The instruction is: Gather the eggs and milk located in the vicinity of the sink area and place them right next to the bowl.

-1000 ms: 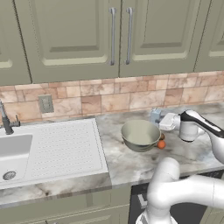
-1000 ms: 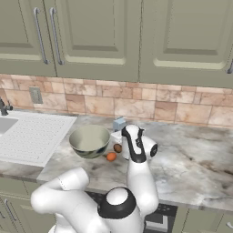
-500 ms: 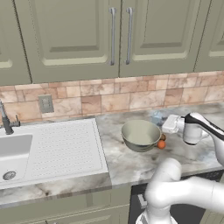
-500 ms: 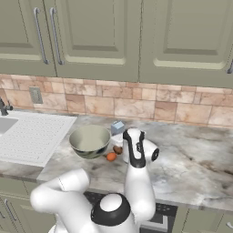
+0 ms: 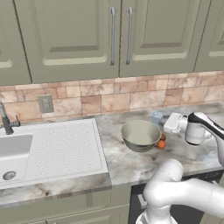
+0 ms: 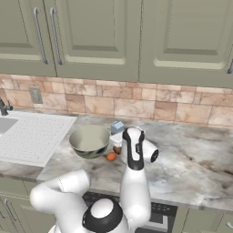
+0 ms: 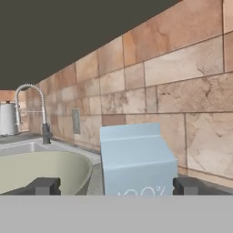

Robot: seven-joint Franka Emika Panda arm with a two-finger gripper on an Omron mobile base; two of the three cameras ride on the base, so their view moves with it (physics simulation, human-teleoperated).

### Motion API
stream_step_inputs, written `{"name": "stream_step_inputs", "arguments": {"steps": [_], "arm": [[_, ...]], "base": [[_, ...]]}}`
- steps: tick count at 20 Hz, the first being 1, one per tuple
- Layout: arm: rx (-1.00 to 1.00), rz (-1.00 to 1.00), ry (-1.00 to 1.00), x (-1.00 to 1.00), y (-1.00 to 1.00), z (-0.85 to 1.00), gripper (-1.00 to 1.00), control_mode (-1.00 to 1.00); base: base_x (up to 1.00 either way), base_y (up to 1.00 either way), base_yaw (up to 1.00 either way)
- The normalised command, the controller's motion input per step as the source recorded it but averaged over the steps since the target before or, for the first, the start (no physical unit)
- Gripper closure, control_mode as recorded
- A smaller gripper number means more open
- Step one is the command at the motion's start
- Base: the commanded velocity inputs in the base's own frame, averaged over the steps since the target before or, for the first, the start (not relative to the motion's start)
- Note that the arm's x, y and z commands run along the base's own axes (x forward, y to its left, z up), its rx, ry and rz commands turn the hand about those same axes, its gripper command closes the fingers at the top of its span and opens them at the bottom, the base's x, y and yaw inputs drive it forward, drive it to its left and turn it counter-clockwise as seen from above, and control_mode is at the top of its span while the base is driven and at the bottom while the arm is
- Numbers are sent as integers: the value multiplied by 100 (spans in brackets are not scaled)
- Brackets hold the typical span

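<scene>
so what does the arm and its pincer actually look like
The arm is glossy white with rounded, tube-like links and dark bands at the joints. The pincer has two small dark, blocky finger tips. No cables or markings can be made out.

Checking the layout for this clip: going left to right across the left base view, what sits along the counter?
Tap → sink basin → ribbed drainboard → bowl → egg → the gripper's white hand, open.
</scene>
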Motion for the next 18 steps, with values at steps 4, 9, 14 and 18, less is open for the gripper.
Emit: {"name": "stream_step_inputs", "arguments": {"steps": [4, 9, 14, 18], "arm": [[0, 0, -2, -8, 0, 37, -100, -100], [0, 0, 0, -27, -1, 36, -100, -100], [0, -1, -1, -54, -9, 19, -100, -100], [-2, -3, 0, -71, -26, 10, -100, -100]], "base": [[0, 0, 0], [0, 0, 0], [0, 0, 0], [0, 0, 0]]}}
